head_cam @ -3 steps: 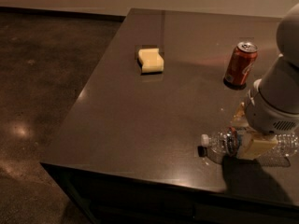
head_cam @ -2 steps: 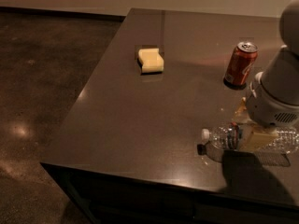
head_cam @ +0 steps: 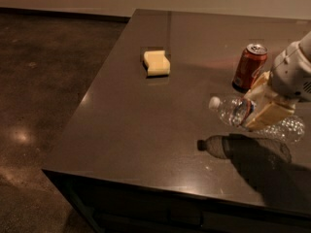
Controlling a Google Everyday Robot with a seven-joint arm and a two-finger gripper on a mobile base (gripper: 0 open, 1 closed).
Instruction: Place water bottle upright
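Bottles: one water bottle [head_cam: 229,111] is hanging sideways above the 3 o'clock side of the table top, its neck pointing toward 9 o'clock.
Caps: one white cap [head_cam: 214,102] is sitting on the bottle's neck.
Grippers: one gripper [head_cam: 252,110] is clamping its two tan fingers around the bottle's middle, reaching in from 2 o'clock.
Cans: one red soda can [head_cam: 249,67] is standing upright, at 1 o'clock from the cap.
Sponges: one yellow sponge [head_cam: 156,63] is lying at 10 o'clock from the cap, well apart from everything else.
Tables: one dark table [head_cam: 146,130] is carrying the can and the sponge.
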